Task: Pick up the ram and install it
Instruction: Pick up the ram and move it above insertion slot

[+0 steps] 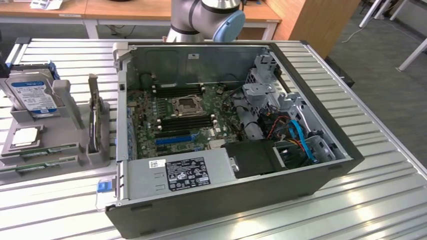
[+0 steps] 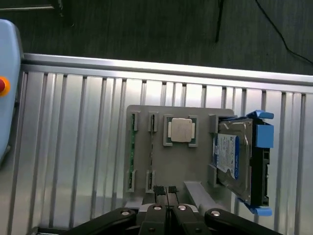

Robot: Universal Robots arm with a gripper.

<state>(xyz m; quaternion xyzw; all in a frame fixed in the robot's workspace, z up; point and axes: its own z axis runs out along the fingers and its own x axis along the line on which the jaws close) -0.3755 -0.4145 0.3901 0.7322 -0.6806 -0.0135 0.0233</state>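
Gripper [image 2: 166, 191] clenched empty over edge of grey plastic tray [image 2: 181, 166], green ram stick [image 2: 132, 152] along tray's side edge, open ribbed metal table [image 2: 73, 156] beyond.

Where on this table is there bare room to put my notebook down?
Bare table slats lie on the exterior view's right of the open computer case. The exterior view's left is crowded: the grey parts holder with its hard drive stands close beside the case.
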